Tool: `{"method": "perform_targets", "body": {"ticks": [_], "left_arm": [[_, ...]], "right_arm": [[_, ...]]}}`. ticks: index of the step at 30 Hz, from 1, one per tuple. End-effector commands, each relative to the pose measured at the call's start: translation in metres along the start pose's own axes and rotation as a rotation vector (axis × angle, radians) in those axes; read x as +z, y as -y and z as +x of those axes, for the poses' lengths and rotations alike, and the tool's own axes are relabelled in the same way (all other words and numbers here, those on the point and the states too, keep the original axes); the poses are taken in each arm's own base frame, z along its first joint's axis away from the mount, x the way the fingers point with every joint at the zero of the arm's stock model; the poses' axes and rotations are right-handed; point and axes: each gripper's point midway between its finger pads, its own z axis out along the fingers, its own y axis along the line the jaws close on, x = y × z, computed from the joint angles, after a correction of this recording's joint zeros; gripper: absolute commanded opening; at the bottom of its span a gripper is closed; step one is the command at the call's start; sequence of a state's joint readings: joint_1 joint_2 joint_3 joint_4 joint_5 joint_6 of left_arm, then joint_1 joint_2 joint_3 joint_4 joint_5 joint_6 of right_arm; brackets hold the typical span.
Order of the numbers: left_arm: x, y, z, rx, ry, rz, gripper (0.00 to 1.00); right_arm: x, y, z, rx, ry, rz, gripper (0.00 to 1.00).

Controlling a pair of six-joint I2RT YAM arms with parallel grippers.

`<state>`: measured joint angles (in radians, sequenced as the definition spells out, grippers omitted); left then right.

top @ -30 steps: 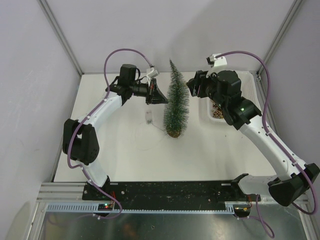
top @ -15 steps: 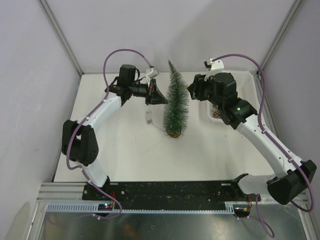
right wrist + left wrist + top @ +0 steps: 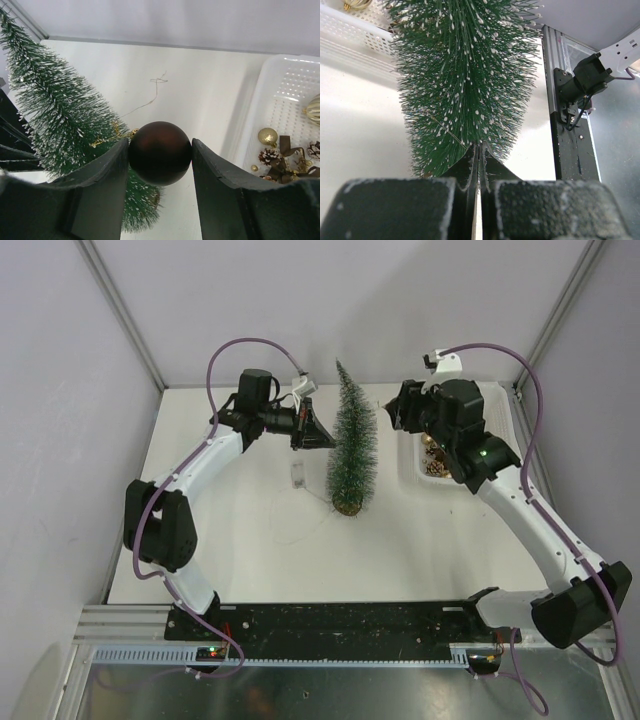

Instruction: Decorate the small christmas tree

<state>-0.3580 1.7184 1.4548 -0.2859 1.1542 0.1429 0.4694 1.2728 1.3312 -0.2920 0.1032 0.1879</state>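
The small christmas tree (image 3: 352,445) stands upright on its wooden disc base (image 3: 348,505) in the middle of the table; a thin gold wire runs through its frosted bristles (image 3: 465,75). My left gripper (image 3: 320,432) is shut, and its tips (image 3: 479,146) touch the tree's left side, with nothing visible between them. My right gripper (image 3: 393,412) hovers just right of the tree's upper part, shut on a dark brown ball ornament (image 3: 160,152). The ball's gold cap points toward the tree (image 3: 60,115).
A white mesh basket (image 3: 290,85) with gold baubles (image 3: 267,136) and pinecones sits right of the tree, partly under my right arm (image 3: 500,480). A small clear box (image 3: 297,472) and a thin loose wire (image 3: 156,87) lie on the table by the tree.
My right wrist has shifted slightly right, away from the tree, with the ball still held. The left arm and the tree have not moved.
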Motion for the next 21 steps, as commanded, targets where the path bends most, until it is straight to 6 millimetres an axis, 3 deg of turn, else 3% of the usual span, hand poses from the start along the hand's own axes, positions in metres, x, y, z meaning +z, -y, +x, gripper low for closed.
{"method": "perform_targets", "body": {"ticks": [1,6,11,21], "left_arm": [[-0.005,0.019,-0.022,0.1,0.034,0.022,0.0],[-0.004,0.019,-0.022,0.101,0.034,0.023,0.0],[-0.005,0.019,-0.023,0.101,0.035,0.023,0.0],[-0.004,0.019,-0.026,0.099,0.038,0.028,0.0]], "right_arm": [[0.008,-0.007,-0.01,0.017,0.045,-0.032,0.08],[0.015,-0.008,-0.007,0.019,0.038,-0.039,0.08],[0.02,-0.01,0.011,0.02,-0.015,-0.034,0.07],[0.013,-0.011,0.036,0.048,-0.05,-0.044,0.06]]}}
